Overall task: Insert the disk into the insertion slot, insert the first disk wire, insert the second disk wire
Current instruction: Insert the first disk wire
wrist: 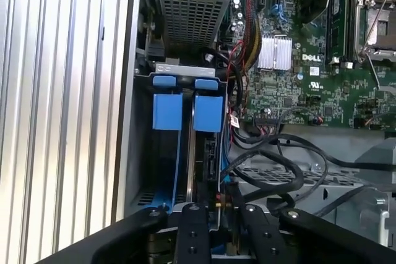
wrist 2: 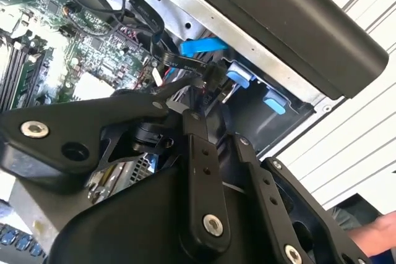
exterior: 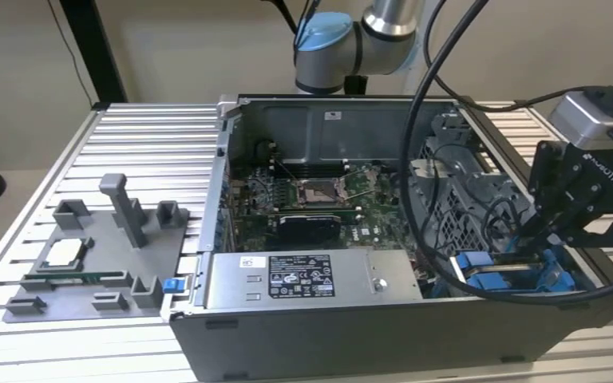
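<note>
Exterior view's right is where you'll find your end effector (exterior: 546, 235), hanging low over the near corner of the open computer case (exterior: 318, 335) on the ribbed metal counter (exterior: 147, 144). Thick black cables (exterior: 412, 159) from the arm loop down across the case just beside it. In the first wrist view, thinner black wires (wrist: 272, 165) lie coiled over the grey cage next to the bay. The grey labelled power supply (exterior: 285, 279) lines the case's front edge, with the green circuit board (exterior: 365, 227) behind it. A grey fixture plate (exterior: 93, 263) sits well apart at the exterior view's left.

Your room is narrow. The insertion slot (wrist: 185, 68) is squeezed between the case's side wall and the wire bundle.

The disk (wrist: 207, 114) stands on edge inside the slot, its blue frame just beside a second blue carrier (wrist: 167, 110). Your end effector hangs over the slot's end away from the blue tabs, near the disk's edge. In the second wrist view a small black plug (wrist 2: 213, 78) on its wire sits right at the tip. The end effector is open, not clamped on it.
</note>
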### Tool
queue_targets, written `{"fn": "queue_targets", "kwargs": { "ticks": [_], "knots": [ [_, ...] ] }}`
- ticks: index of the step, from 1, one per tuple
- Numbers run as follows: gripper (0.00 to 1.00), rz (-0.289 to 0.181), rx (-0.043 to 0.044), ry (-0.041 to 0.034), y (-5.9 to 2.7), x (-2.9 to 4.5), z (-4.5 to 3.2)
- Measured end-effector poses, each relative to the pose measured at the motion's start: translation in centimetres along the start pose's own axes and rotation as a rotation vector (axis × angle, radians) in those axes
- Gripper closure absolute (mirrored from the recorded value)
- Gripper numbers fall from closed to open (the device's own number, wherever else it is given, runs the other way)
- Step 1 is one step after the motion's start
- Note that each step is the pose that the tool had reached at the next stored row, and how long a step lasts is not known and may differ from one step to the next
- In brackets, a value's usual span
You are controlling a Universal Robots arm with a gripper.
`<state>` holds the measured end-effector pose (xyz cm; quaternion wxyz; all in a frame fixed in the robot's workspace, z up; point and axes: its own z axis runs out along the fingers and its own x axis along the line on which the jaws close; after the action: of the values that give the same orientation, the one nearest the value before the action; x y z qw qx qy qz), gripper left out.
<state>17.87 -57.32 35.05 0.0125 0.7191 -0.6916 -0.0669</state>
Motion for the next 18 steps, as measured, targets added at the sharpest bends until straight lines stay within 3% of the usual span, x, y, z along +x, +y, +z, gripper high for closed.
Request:
{"fn": "queue_targets", "kwargs": {
  "ticks": [7,9,11,12,16,18],
  "knots": [
    [0.0,0.0,0.0,0.0,0.03,-0.01,-0.15],
    [0.0,-0.001,0.0104,0.0007,0.03,-0.02,-0.16],
    [0.0,-0.004,0.0334,0.0017,0.02,-0.01,-0.16],
    [0.0,-0.005,0.04,0.0024,0.03,-0.01,-0.24],
    [0.0,-0.007,0.04,0.0024,0.2,-0.14,-1.7],
    [0.0,-0.008,0.04,0.0021,0.11,-0.14,-1.87]
  ]
}}
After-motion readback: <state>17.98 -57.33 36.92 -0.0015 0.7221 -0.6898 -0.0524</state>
